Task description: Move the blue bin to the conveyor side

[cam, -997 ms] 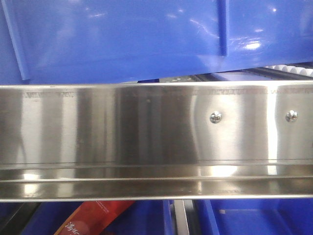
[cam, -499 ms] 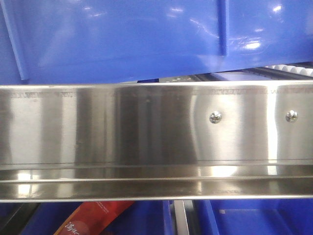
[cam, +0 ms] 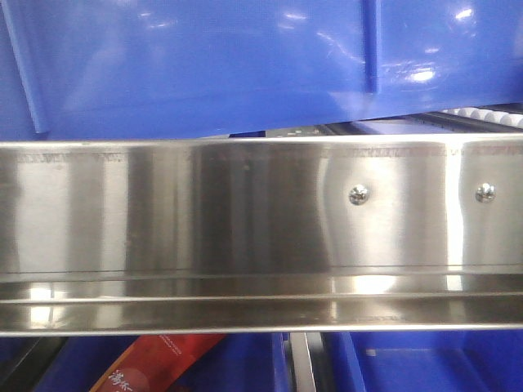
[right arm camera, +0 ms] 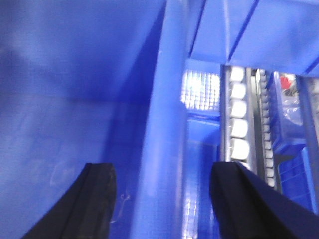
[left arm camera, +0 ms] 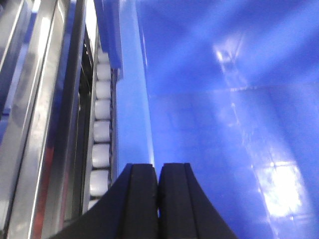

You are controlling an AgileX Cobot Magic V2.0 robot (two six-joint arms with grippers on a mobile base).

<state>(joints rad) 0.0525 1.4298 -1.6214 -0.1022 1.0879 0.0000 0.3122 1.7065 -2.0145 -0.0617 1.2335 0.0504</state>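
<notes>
Placement of the blue bin (cam: 204,65): it sits on the white rollers (left arm camera: 101,132) just behind the steel rail (cam: 245,212) and fills the 12 o'clock band of the front view. The grey belt with the red frame appears in no view, so the transfer is judged not yet complete.

Right claw (right arm camera: 162,172): wide. Its fingers (right arm camera: 97,199) straddle the bin's thick rim (right arm camera: 164,99), one inside the bin at 8 o'clock and one outside at 4 o'clock. Neither is seen touching. This stance suits a pinch on the rim, likely the stiffest part of the wall.

Left claw (left arm camera: 158,169): narrow, with its fingers pressed together at 6 o'clock and only a thin seam between them. The bin's wall edge (left arm camera: 134,99) runs down into that seam. Whether plastic is pinched there cannot be told.

Caution: a large bin loaded at one wall may twist, so both claws should bear evenly. Below the rail, a red packet (cam: 155,363) lies at 7 o'clock beside the lower crates (cam: 425,363).
</notes>
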